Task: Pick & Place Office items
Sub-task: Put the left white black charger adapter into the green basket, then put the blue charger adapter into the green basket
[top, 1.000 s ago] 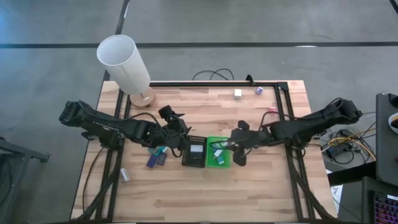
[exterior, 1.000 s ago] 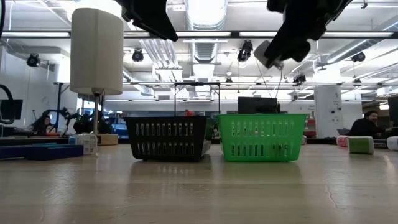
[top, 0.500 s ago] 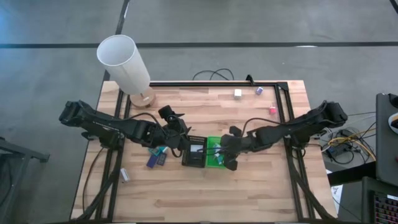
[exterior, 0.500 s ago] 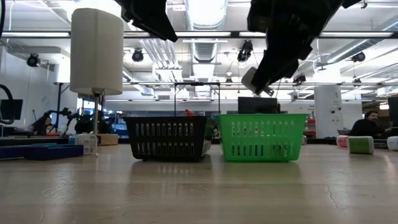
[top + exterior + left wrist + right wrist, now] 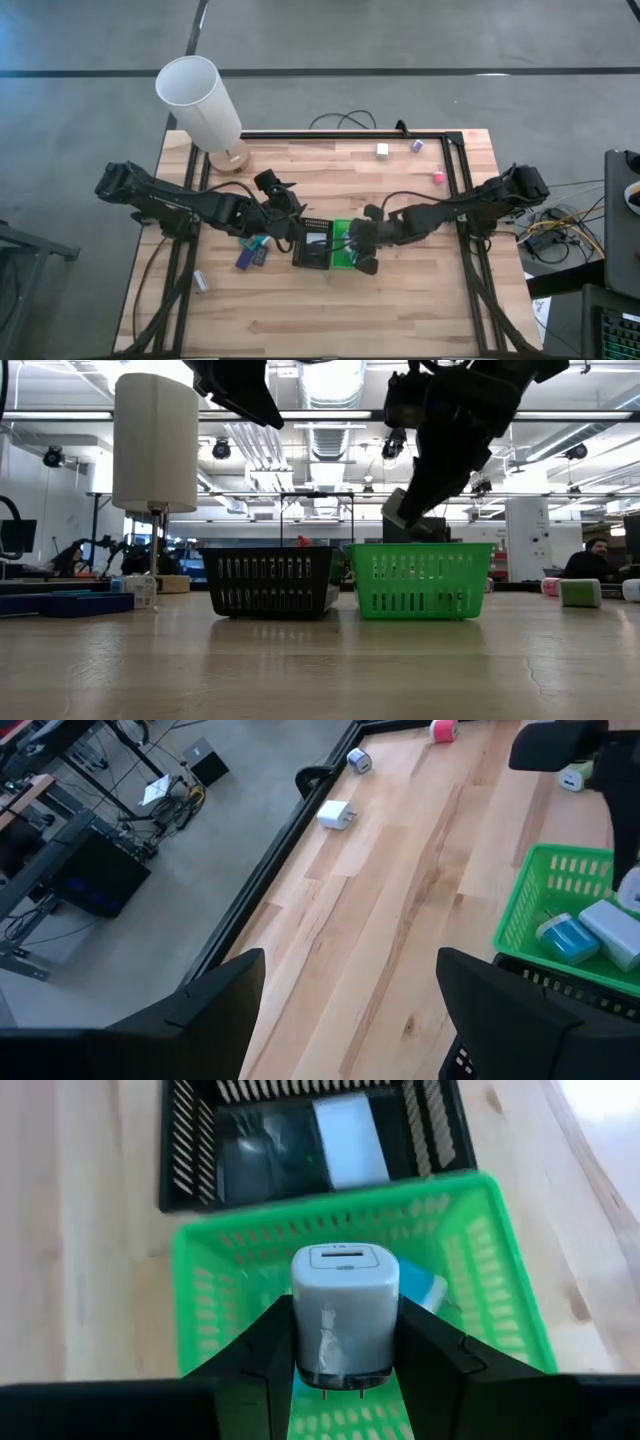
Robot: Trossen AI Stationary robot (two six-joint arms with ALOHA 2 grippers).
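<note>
- The right gripper (image 5: pixel 345 1355) hangs above the green basket (image 5: pixel 220 1260), its fingers clamped on a white charger block (image 5: pixel 344 1315).
- The left gripper (image 5: pixel 283 212), fingers spread and empty, waits beside that basket's black neighbour (image 5: pixel 311 246).

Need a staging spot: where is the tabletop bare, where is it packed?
Bare: the front strip of the table below the baskets, and the middle between lamp and white charger. Crowded: around the black basket and green basket, under both grippers.

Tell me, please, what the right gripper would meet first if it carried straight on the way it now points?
Probably the bright green plastic basket: the right gripper, shut on a white plug-in charger block, points down into it, likely toward the teal block inside. Depth is uncertain.
</note>
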